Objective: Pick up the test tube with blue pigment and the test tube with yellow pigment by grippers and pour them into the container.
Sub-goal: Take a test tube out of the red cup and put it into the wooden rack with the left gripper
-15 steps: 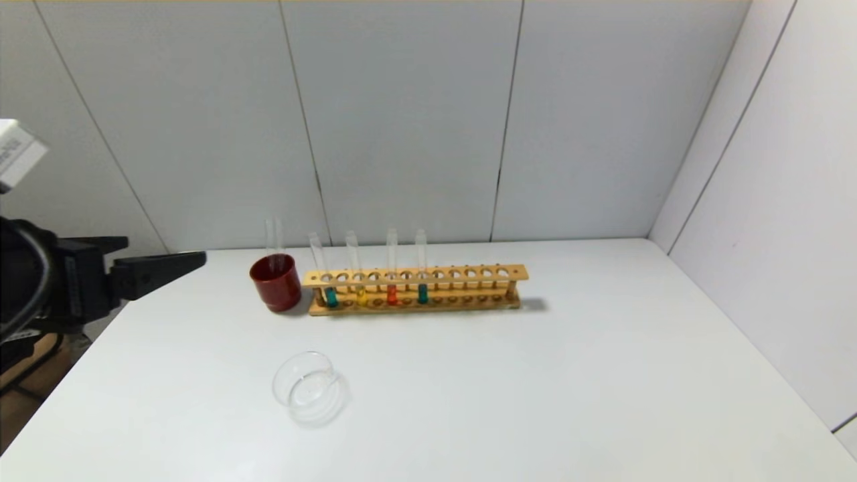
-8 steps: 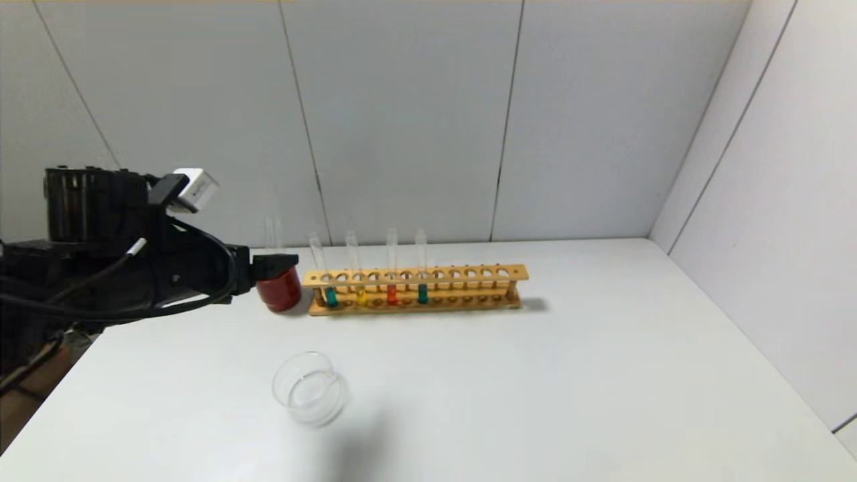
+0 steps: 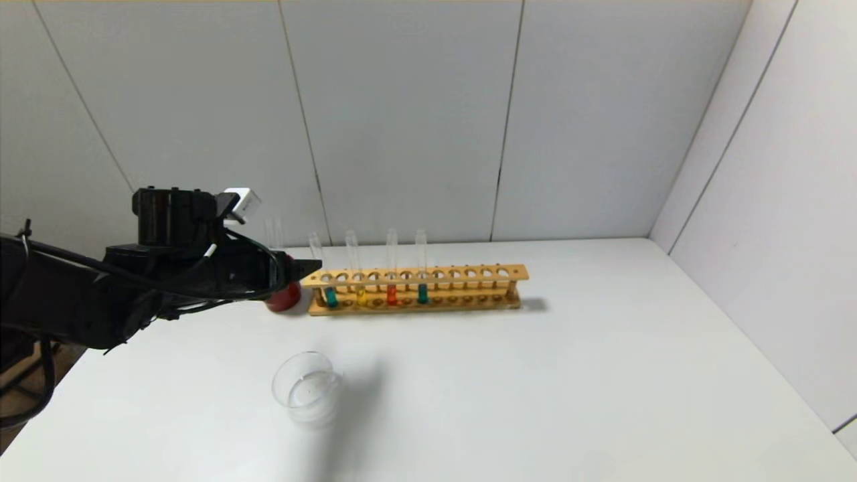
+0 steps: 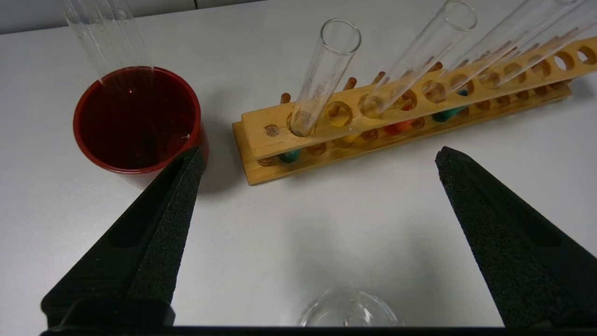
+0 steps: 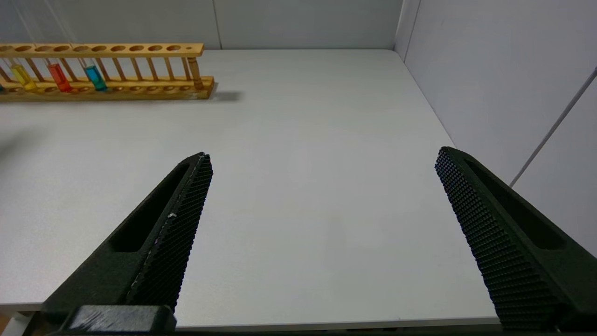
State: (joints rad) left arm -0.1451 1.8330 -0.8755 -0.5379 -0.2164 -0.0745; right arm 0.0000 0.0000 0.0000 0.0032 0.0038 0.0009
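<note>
Status: no tube is lifted and nothing is poured; both picks and both pours remain.

Note that the left gripper (image 3: 304,269) hovers above the table at the left end of the wooden rack (image 3: 469,273), in front of the red cup (image 4: 137,119). Its jaws stand fully apart and hold nothing.

Locate the test tube with blue pigment (image 3: 422,268) in the rack, at 3 o'clock from the orange-red tube (image 3: 392,268). The test tube with yellow pigment (image 3: 356,268) stands at that tube's 9 o'clock.

Find the container (image 3: 308,388) at 6 o'clock from the cup, apparently empty.

The right gripper (image 5: 322,163) waits well apart at the table's near edge, jaws wide, empty.
</note>
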